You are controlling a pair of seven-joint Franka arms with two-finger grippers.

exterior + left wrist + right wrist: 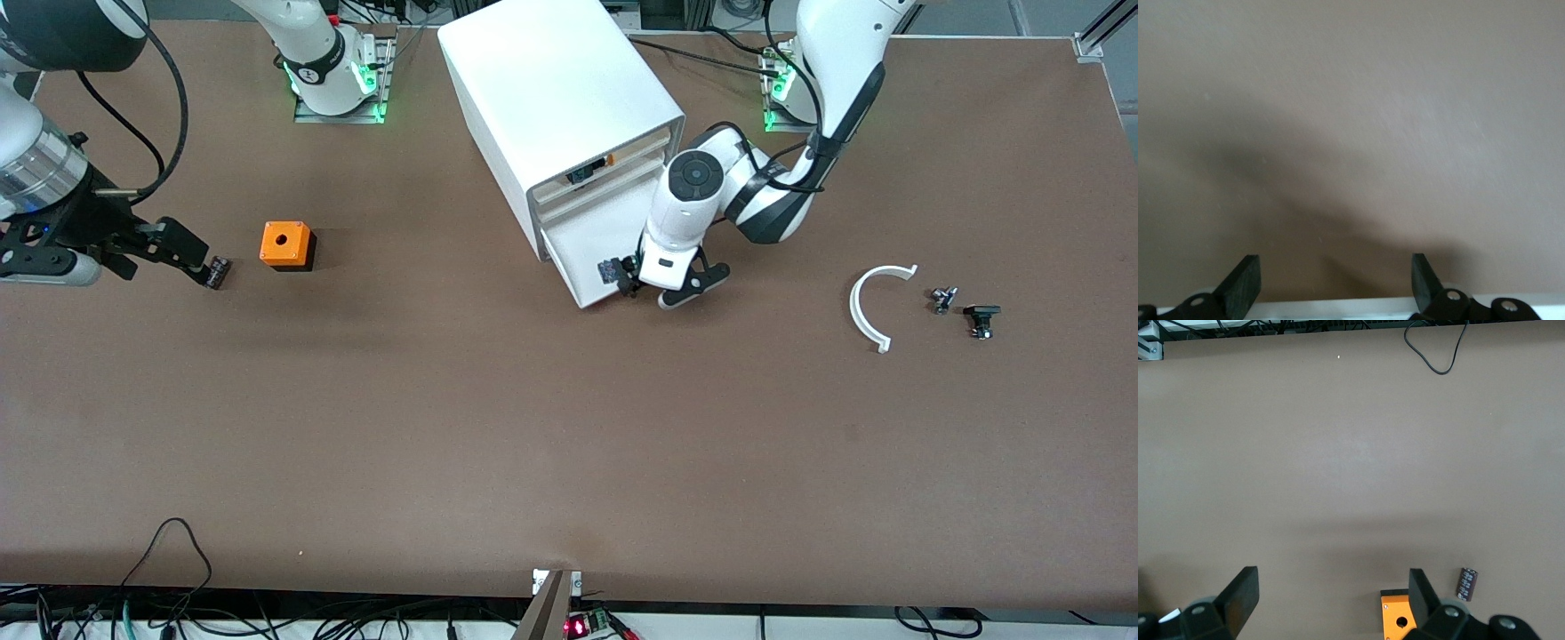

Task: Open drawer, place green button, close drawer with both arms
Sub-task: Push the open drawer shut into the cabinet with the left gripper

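Note:
The white box cabinet [551,89] stands at the middle of the table near the arms' bases. Its top drawer [589,172] shows a black-and-orange item. My left gripper [660,292] is open at a lower white drawer front [589,260]. In the left wrist view the gripper [1335,280] straddles a white edge [1338,308]. I cannot tell which drawer it is or whether it is pulled out. My right gripper [169,260] is open and empty, high over the table at the right arm's end; it also shows in the right wrist view [1331,597]. No green-capped button shows.
An orange box with a hole [286,244] and a small black cylinder [218,271] lie below the right gripper; both show in the right wrist view, the box [1399,618] and the cylinder [1467,584]. A white curved piece [867,307] and two small dark parts [942,298] [981,320] lie toward the left arm's end.

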